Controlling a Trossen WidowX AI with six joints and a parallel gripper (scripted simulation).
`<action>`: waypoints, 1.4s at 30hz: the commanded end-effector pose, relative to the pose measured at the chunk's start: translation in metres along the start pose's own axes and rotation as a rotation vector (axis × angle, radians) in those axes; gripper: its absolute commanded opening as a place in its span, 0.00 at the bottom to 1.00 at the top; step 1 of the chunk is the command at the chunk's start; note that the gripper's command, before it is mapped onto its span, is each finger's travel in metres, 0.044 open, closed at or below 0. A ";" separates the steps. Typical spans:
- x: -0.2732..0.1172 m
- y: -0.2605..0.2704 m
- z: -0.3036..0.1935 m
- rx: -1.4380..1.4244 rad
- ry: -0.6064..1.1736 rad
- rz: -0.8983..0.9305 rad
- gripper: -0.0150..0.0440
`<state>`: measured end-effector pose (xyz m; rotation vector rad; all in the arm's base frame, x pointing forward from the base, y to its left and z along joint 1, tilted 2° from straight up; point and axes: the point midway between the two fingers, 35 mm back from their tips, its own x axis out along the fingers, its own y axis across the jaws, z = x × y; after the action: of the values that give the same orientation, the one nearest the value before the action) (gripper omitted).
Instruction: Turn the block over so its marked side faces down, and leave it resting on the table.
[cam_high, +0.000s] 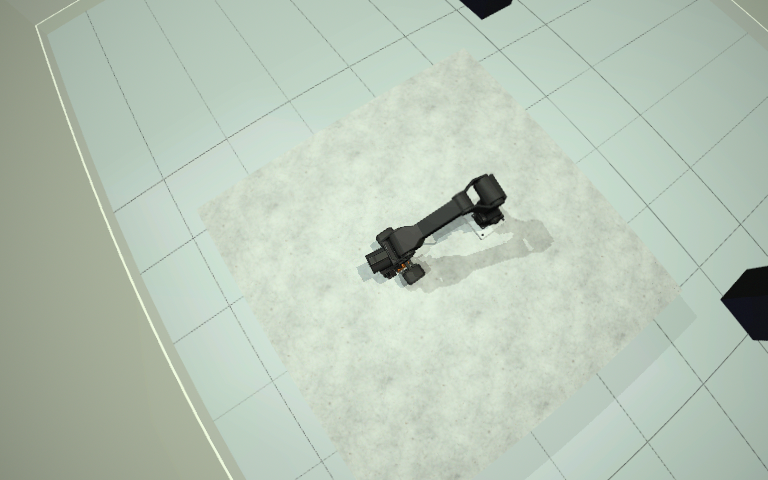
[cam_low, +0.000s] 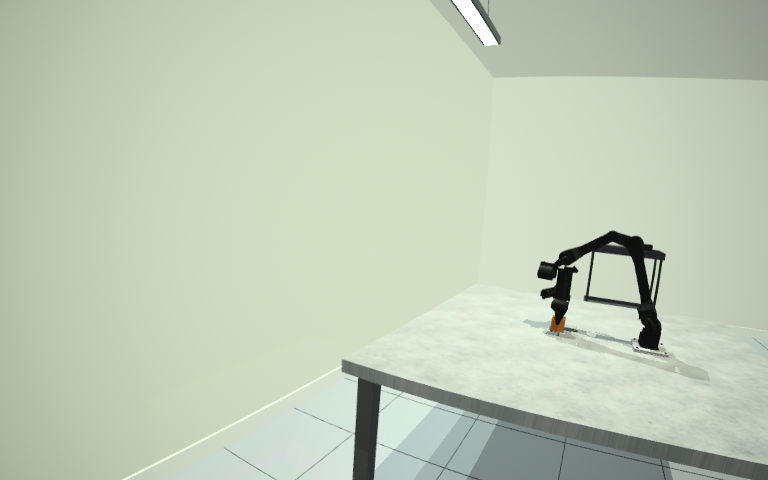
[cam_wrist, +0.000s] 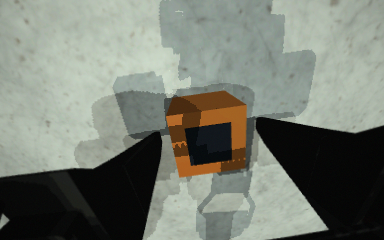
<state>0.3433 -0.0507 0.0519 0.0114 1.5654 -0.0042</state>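
The orange block (cam_wrist: 239, 132) (cam_low: 557, 328) (cam_high: 402, 266) stands on the table (cam_high: 464, 350) (cam_low: 470, 345) (cam_wrist: 45, 75). Its marked side, with a dark square (cam_wrist: 220, 142), faces up toward the wrist camera. In the top view the arm hides most of the block. My gripper (cam_wrist: 208, 129) (cam_low: 559, 323) points down over the block and is open, with one finger on each side. In the wrist view a gap shows between the block and each fingertip, slightly narrower on the left.
The arm's base plate (cam_high: 482, 234) (cam_low: 638, 348) is fixed to the table to the right of the block. A dark-framed stand (cam_low: 628, 304) is behind the table. Dark objects (cam_high: 750, 305) (cam_high: 485, 7) lie beyond the table's edges. Arm shadows fall around the block.
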 end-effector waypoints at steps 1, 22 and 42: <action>0.002 0.001 -0.002 0.003 0.006 0.006 0.78; 0.002 0.001 -0.002 0.003 0.006 0.006 0.47; -0.025 0.001 0.000 0.007 -0.097 0.008 0.25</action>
<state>0.3440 -0.0511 0.0764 0.0176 1.5040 -0.0065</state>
